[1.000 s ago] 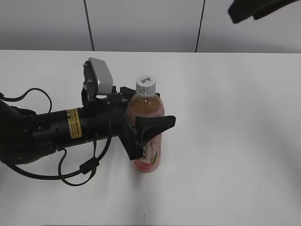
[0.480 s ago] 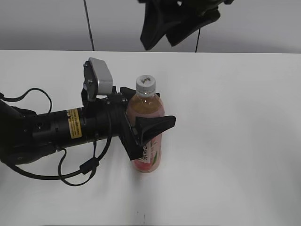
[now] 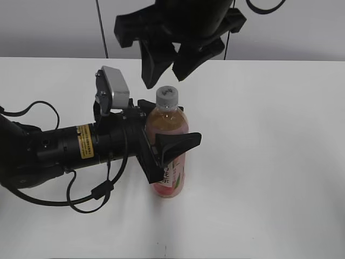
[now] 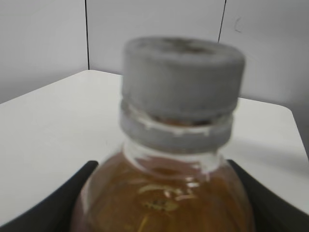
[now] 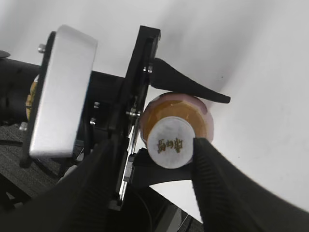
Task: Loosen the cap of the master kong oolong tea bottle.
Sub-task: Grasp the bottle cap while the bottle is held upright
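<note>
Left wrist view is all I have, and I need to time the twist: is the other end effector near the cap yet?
Observer: Yes. The right end effector hangs just above the cap, jaws open, not touching it.
Operator: Is it centred?
Observer: Nearly. In the right wrist view the cap sits between the two fingers, closer to the right-hand one.
Operator: Is my hold on the body?
Observer: Yes. The left end effector clamps the bottle mid-body, on the label.
</note>
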`<state>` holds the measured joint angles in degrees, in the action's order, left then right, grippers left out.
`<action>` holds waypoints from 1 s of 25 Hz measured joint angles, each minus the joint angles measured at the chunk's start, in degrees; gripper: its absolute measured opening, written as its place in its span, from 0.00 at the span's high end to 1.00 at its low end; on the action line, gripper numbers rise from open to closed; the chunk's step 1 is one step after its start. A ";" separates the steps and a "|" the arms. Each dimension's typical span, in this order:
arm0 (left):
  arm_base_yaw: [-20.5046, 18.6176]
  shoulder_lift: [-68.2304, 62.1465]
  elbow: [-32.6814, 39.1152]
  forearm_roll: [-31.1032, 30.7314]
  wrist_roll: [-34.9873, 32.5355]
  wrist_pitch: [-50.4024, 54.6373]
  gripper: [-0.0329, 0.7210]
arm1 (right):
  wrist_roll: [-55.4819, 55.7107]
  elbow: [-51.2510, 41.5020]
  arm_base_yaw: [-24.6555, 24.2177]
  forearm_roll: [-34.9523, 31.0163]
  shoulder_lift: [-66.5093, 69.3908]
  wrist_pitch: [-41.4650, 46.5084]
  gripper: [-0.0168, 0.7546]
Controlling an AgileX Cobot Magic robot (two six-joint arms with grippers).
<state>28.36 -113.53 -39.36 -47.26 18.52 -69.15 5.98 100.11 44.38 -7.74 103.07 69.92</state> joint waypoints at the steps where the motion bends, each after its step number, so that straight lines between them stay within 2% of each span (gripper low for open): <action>1: 0.00 0.00 0.00 0.00 0.00 -0.06 0.35 | 0.16 0.00 0.00 -0.40 0.58 0.00 0.47; 11: 0.00 0.00 0.00 0.00 0.00 -0.06 0.35 | 2.48 -0.10 -0.49 1.80 1.93 0.00 0.47; 25: 0.00 0.00 0.00 0.00 0.01 -0.06 0.35 | 1.56 -1.94 -1.53 0.92 3.13 0.00 0.47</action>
<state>28.36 -113.53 -39.36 -47.26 18.53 -69.21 7.54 98.17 42.85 -6.82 106.20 69.92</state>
